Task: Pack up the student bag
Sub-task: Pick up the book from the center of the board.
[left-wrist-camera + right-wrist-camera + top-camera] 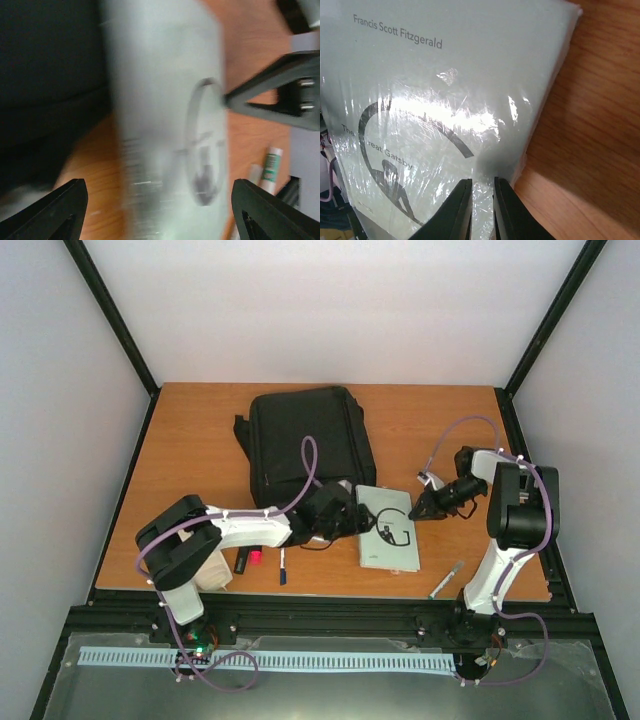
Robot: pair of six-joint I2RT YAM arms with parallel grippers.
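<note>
While the bag point(310, 440) lay back-centre on the tabletop point(190, 460), the left tool point(340, 515) sat nearer it; left wrist: it hung spread over the book point(160, 100), bag leftward; right wrist: the right tool point(482, 200) was nearly pressed together at the book's edge.

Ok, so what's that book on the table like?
It's a slim book, pale greenish-white, wrapped in shiny crinkly plastic. The cover says Francis Scott Fitzgerald and The Great Gatsby, with a dark ring and a small figure. It lies flat, cover up, on the wooden table, just right of the black bag. The right gripper, almost shut, points at its right edge; I can't tell if it touches.
</note>
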